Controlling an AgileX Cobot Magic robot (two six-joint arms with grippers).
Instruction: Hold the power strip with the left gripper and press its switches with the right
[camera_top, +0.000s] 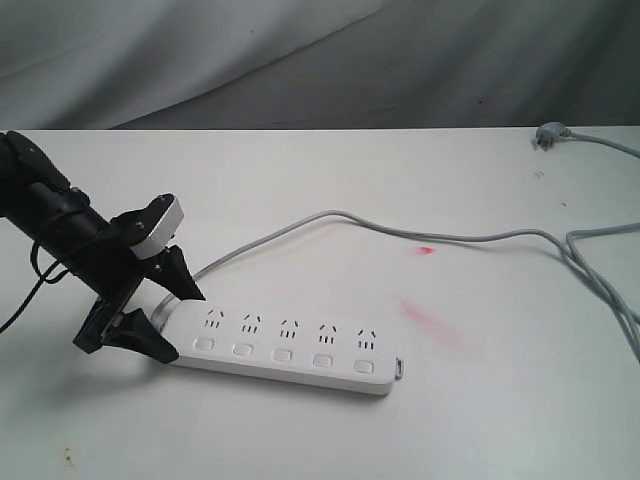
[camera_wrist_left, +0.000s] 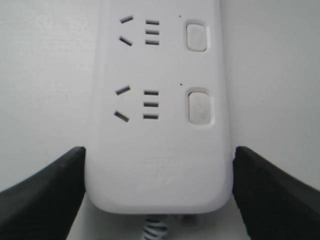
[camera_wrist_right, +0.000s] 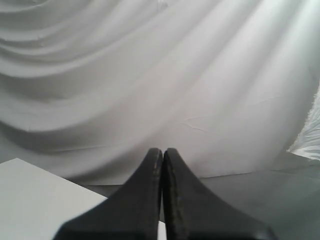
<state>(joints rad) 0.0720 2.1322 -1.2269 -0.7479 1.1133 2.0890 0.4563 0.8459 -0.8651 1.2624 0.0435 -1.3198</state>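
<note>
The long white power strip (camera_top: 290, 350) lies flat on the white table, its row of switches (camera_top: 282, 354) along the near side. My left gripper (camera_top: 182, 325) straddles the strip's cable end, one black finger against each long side. In the left wrist view the fingers (camera_wrist_left: 55, 190) touch both edges of the strip (camera_wrist_left: 160, 135), and two switches (camera_wrist_left: 199, 106) show beyond them. My right gripper (camera_wrist_right: 163, 150) is out of the exterior view. It is shut on nothing and faces the grey cloth backdrop, away from the strip.
The grey cable (camera_top: 330, 215) curves from the strip's left end across the table to the right edge, with its plug (camera_top: 548, 135) at the far right. Two red smudges (camera_top: 430, 320) mark the tabletop. A table corner (camera_wrist_right: 35, 195) shows below the right gripper.
</note>
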